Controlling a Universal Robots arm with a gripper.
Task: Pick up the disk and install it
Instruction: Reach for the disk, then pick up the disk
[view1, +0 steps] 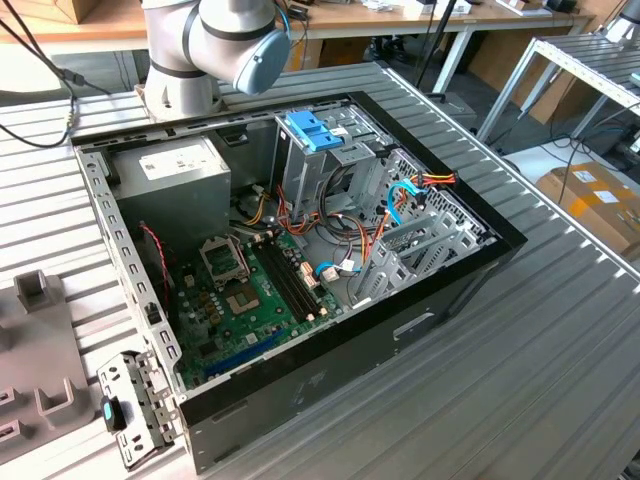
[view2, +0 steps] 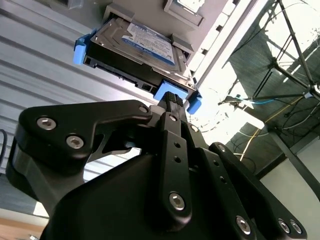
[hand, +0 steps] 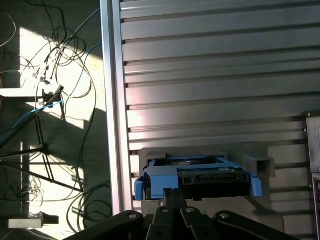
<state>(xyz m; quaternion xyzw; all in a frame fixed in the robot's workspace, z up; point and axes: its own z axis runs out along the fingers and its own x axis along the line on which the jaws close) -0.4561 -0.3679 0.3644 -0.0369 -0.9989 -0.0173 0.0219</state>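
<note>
**A:** Where's the disk (hand: 210, 176) right now?

**B:** Standing upright in a grey holder (hand: 260, 162) on the ribbed metal bench (hand: 210, 75), close to the bench's edge. Cables (hand: 65, 75) trail over the floor (hand: 55, 45) just past it. There's a blue carrier frame around the disk, and the second wrist view catches its white label (view2: 150, 37) facing sideways.

**A:** And the gripper (hand: 173, 191)?

**B:** Right at the disk's near end. Both wrist views put the black fingertips at the blue tab of the frame. The jaws are drawn together with no gap between them. They do not pinch that tab.

**A:** So the disk isn't lifted?

**B:** No, it sits in the holder.

**A:** And the exterior view?

**B:** The open computer case (view1: 300, 385) lies on the bench with its open side up and the green board (view1: 235, 300) showing. There's a blue latch (view1: 313, 130) on the drive cage and a grey power supply (view1: 170, 172) in the corner. The arm (view1: 225, 35) stands at the far side of the case.
</note>
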